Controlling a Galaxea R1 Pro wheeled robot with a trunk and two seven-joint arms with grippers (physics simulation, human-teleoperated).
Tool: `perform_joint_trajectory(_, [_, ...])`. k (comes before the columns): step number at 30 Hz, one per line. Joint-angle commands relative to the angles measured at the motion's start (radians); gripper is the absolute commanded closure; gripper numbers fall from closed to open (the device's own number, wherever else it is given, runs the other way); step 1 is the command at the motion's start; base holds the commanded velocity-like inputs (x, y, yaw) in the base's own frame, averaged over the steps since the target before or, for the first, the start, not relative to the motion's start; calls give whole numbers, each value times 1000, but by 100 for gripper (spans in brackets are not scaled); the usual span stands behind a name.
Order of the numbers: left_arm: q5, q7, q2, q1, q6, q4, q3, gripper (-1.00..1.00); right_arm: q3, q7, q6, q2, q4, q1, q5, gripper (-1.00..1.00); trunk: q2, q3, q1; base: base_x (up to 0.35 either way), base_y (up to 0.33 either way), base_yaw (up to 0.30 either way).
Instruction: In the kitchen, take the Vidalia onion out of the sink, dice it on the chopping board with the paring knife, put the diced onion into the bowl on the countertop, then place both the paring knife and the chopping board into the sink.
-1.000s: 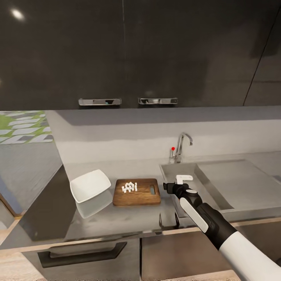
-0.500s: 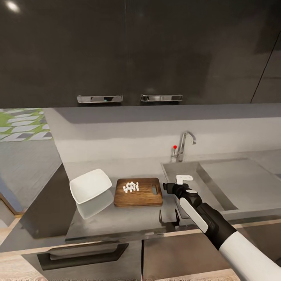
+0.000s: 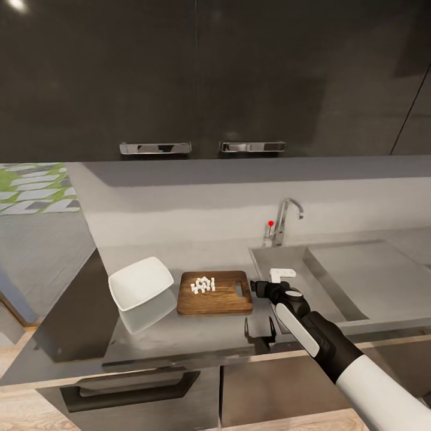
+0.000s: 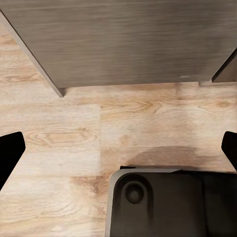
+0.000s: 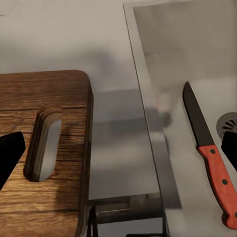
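Right wrist view shows the knife [image 5: 210, 155] lying in the sink [image 5: 197, 59] at frame right, the board [image 5: 44, 148] (head view: dice [image 3: 202, 284] on it, bowl [image 3: 140, 282] beside) at left on the tabletop [image 5: 113, 148], both grippers' jaws wide and empty.

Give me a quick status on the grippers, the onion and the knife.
Right gripper open, empty, beside the chopping board. Left gripper open over the floor. Diced onion on board, bowl empty. Paring knife in the sink.
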Motion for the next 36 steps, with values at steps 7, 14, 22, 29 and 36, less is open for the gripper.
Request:
perform_joint_trajectory(7, [8, 5, 1, 0, -1, 0, -8, -100, 18, -49, 3, 3, -2, -1, 90, -100, -2, -2, 1, 0, 0, 0])
perform_joint_trajectory(14, [8, 5, 1, 0, -1, 0, -8, -100, 23, -52, 3, 7, -2, -2, 136, -100, -2, -2, 1, 0, 0, 0])
perform_joint_trajectory(22, [8, 5, 1, 0, -1, -2, -8, -100, 24, -50, 3, 8, -2, -1, 137, -100, -2, -2, 1, 54, 36, 0])
perform_joint_trajectory(29, [8, 5, 1, 0, -1, -2, -8, -100, 24, -49, 3, 8, -2, -1, 136, -100, -2, -2, 1, 43, 17, 0])
perform_joint_trajectory(36, [8, 5, 1, 0, -1, -2, -8, -100, 24, -49, 3, 9, -2, -1, 136, -100, -2, -2, 1, 1, 126, 0])
